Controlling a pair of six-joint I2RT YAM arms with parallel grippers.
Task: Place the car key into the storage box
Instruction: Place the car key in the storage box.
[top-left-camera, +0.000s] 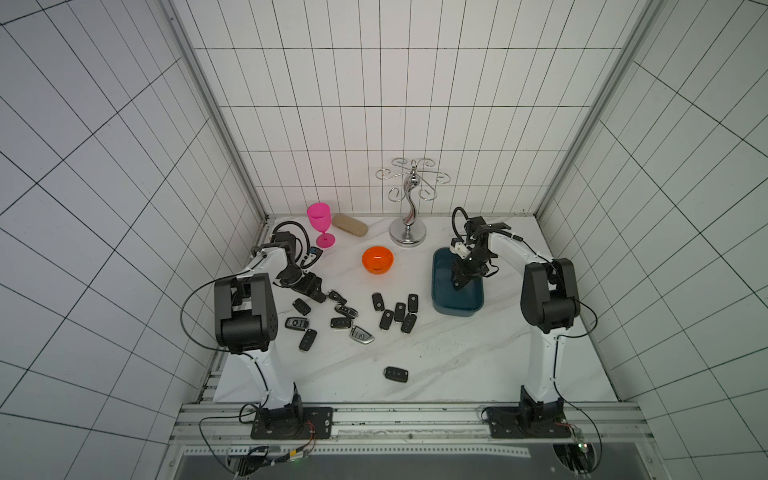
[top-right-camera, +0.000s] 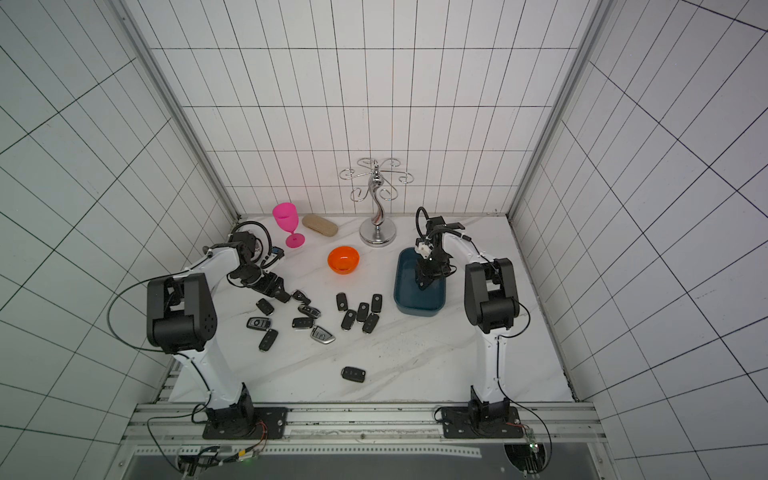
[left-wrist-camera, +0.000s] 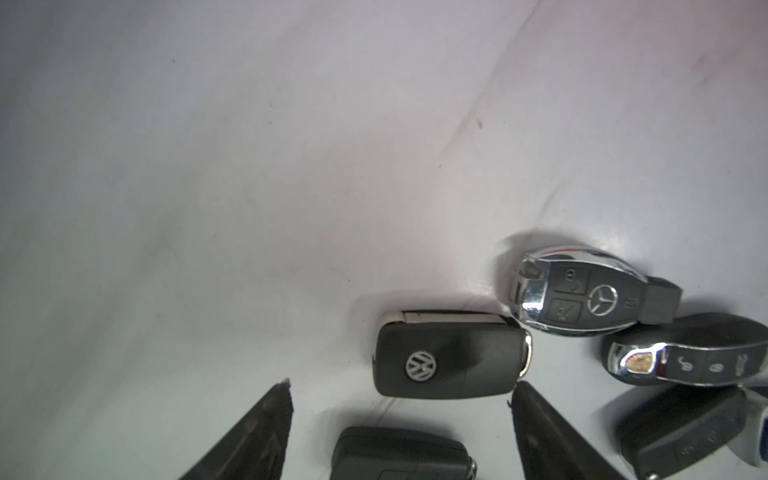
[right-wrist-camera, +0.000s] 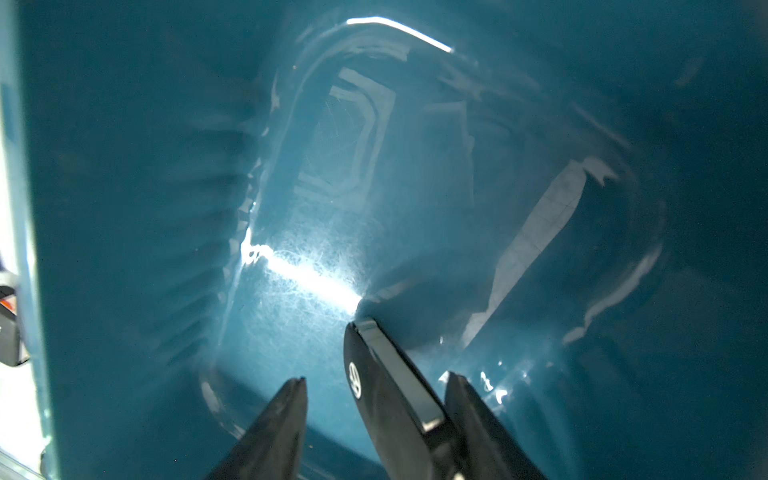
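Inside the storage box (right-wrist-camera: 124, 208), low over its floor: car key (right-wrist-camera: 390, 386) on edge between parted tips of right claw (right-wrist-camera: 374, 377), leaning on one, clear of the opposite. Judged light, rigid, smooth-shelled, prone to slip; best pinched across flat faces. Left claw (left-wrist-camera: 400, 384) wide above other keys (left-wrist-camera: 582, 299).

The car key (right-wrist-camera: 386, 407) runs off the right wrist view's bottom edge; in both top views it is a small dark shape inside the storage box (top-left-camera: 455, 310).
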